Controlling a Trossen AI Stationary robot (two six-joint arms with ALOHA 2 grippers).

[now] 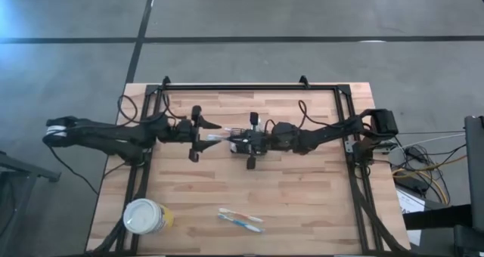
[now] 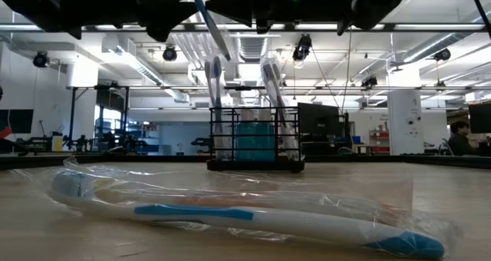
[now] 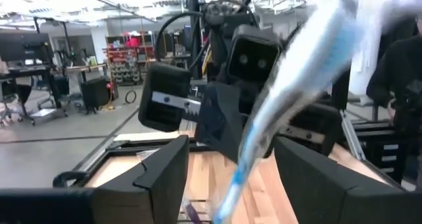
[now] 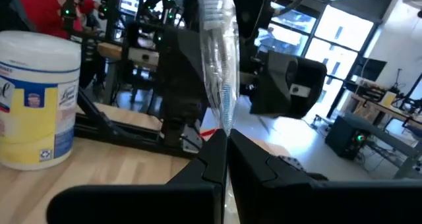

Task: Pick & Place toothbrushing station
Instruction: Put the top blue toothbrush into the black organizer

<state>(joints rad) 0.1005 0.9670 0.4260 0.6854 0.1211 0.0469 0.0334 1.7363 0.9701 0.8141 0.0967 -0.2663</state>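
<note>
A small black wire basket is seen standing upright on the wooden table, roughly at the middle of the tabletop, with several toothbrushes standing in it handle-down and something teal behind its mesh. In the view from above the basket itself is partly hidden under the right gripper. The right gripper is held just above the basket, its fingers pressed together on the end of a wrapped toothbrush in clear plastic, which sticks out from the fingertips. The left gripper is placed just beside the right one, on the far side of the basket from the right arm's base, and its fingers are spread apart, with the wrapped toothbrush passing through the gap between them; whether they touch it cannot be told. From table height, this brush is seen slanting above the brushes in the basket. Well apart from the basket, near the table's front edge, two more packaged toothbrushes with blue and white handles are laid flat side by side. Farther along that front edge from the basket, near the left corner, a round tub with a white lid and yellow label is stood upright.
</note>
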